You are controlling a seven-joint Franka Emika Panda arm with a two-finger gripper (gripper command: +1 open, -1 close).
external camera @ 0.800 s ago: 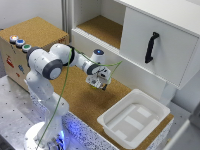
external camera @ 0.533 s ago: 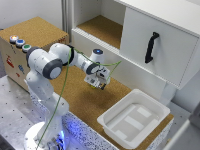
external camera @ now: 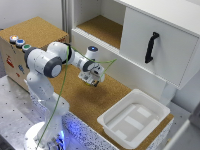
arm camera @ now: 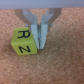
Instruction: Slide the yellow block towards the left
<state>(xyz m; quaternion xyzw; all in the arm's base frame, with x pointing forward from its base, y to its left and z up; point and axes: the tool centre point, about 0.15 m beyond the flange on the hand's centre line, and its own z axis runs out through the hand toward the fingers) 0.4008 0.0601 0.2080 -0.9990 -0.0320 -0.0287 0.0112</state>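
Note:
The yellow block (arm camera: 24,41) sits at the left of the wrist view, a small cube with black letters R and Z, resting on the cork board. My gripper (arm camera: 39,46) is shut, with only a thin slit between its fingers (arm camera: 33,34), and nothing is held. The fingertips stand down on the cork right against one side face of the block. In the exterior view my gripper (external camera: 92,80) is low over the cork board (external camera: 75,95), in front of the white cabinet. There the hand hides the block almost entirely.
A white plastic tray (external camera: 134,117) sits on the cork toward the exterior view's right. Behind stands a white cabinet with a black handle (external camera: 151,47) and an open shelf (external camera: 102,30). A wooden box with coloured buttons (external camera: 19,42) is at the exterior view's left. A green cable (external camera: 60,102) hangs along the arm.

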